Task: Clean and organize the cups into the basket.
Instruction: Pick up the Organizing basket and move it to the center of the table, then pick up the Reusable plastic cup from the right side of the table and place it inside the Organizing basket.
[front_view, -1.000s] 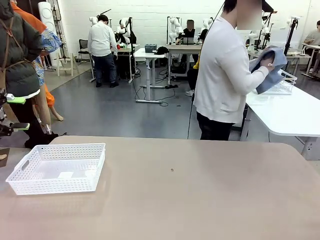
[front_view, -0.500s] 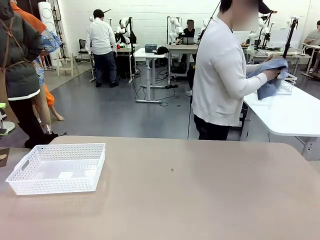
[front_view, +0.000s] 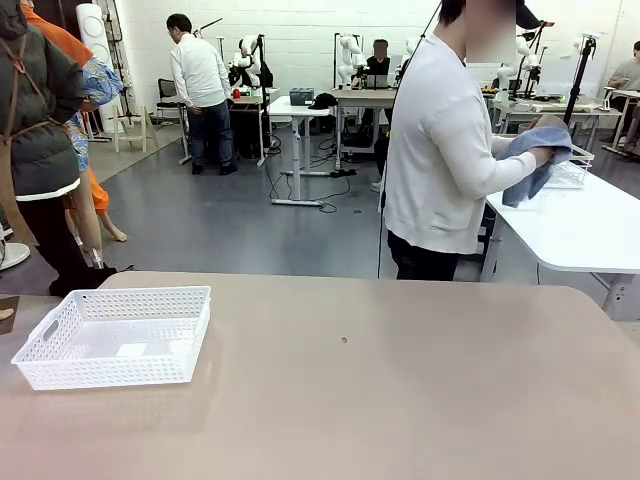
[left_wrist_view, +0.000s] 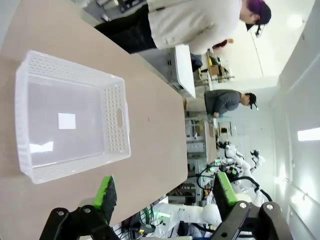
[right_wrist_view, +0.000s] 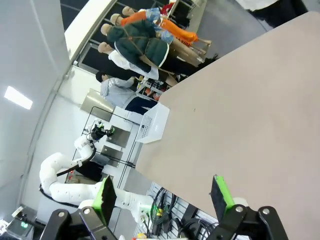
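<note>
The white lattice basket (front_view: 110, 335) stands empty on the left part of the tan table (front_view: 400, 400). In the left wrist view the basket (left_wrist_view: 117, 120) lies below and ahead of my left gripper (left_wrist_view: 165, 192), which is open and holds nothing. High above the table's near edge, my right gripper (right_wrist_view: 163, 197) is also open and empty, with the basket (right_wrist_view: 152, 123) far off. At the far side the person (front_view: 440, 150) faces right and works a blue cloth (front_view: 535, 160) in both hands. The cups are hidden; I cannot tell what the cloth wraps.
A white side table (front_view: 580, 225) stands at the right behind the main table, with a small wire basket (front_view: 570, 172) on it. A tiny dark speck (front_view: 344, 340) marks the table's middle. My left arm (right_wrist_view: 65, 172) shows far off in the right wrist view.
My left gripper has moved out of the front view's left edge. The person has lowered the blue cloth from chest height and keeps rubbing with it.
</note>
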